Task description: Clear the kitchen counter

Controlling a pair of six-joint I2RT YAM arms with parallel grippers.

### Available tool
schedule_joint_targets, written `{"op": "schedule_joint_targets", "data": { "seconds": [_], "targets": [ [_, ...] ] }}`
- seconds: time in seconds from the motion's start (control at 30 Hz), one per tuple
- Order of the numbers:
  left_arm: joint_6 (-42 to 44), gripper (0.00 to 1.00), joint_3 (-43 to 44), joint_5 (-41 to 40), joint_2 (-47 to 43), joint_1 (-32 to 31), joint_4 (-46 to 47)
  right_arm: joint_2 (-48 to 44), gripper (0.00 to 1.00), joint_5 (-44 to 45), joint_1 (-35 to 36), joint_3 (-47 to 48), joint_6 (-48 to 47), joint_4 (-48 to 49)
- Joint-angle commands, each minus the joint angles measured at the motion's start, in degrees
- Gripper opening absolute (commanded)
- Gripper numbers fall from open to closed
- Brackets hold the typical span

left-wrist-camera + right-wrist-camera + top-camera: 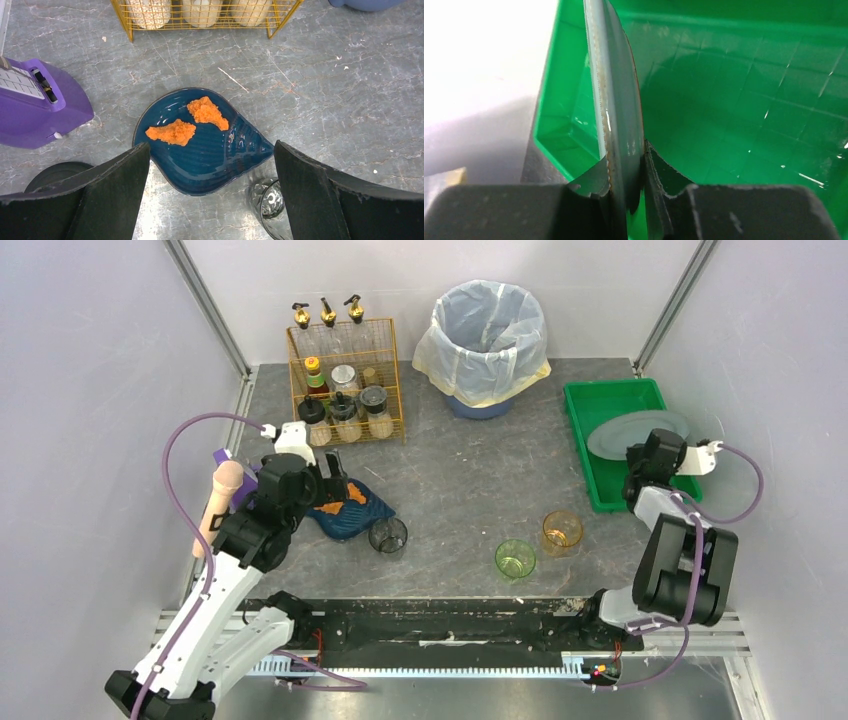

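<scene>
Dark grey kitchen counter (460,470) with pale veins lies between white walls, in front of both arms. Above it hangs the left gripper (210,152), jaws spread wide and holding nothing. Under it lies a blue shell-shaped dish (230,145) with two orange food pieces (171,132), and a clear glass (272,200) stands just beside the dish. The right gripper (624,160) pinches the rim of a grey plate (616,100) over the green tray (749,75). A green glass (515,559) and an orange glass (562,531) stand near each other on the counter.
</scene>
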Motion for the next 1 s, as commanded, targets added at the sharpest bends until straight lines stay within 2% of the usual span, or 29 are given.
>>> {"op": "schedule_joint_targets", "data": {
  "seconds": [0.0,0.17,0.23,0.37,0.43,0.47,0.53,0.77,0.97],
  "targets": [
    [2.13,0.98,-0.34,-1.75,0.73,0.36,2.22,5.04,0.01,-4.53,-0.2,5.23,4.21,12.81],
    [2.26,0.98,-0.39,-2.08,0.98,0.42,2.29,13.66,0.02,-8.49,-0.25,10.54,5.29,13.68],
    [2.35,0.98,-0.43,-2.11,1.06,0.38,2.29,16.51,0.06,-8.87,-0.25,12.7,5.46,13.79],
    [2.34,0.98,-0.44,-2.13,1.05,0.49,2.29,22.64,0.19,-15.3,-0.27,19.79,4.57,11.54],
    [2.32,0.98,-0.52,-1.95,0.95,0.44,2.33,25.34,0.29,-18.8,-0.25,23.25,4.43,8.66],
    [2.37,0.98,-0.52,-1.81,0.87,0.5,2.37,26.07,0.37,-19.29,-0.25,23.93,4.4,7.46],
    [2.33,0.98,-0.52,-1.51,0.69,0.45,2.37,26.18,0.46,-18.96,-0.25,24.09,4.48,5.11],
    [2.21,0.97,-0.61,-1.07,-0.8,0.46,2.54,24.45,0.66,-15.77,-0.52,24.33,-1.74,-6.4],
    [2.07,0.97,-0.69,-0.79,-2.0,0.51,2.55,23.3,0.79,-15.74,-1.65,23.59,-7.42,-13.01]
  ]
}}
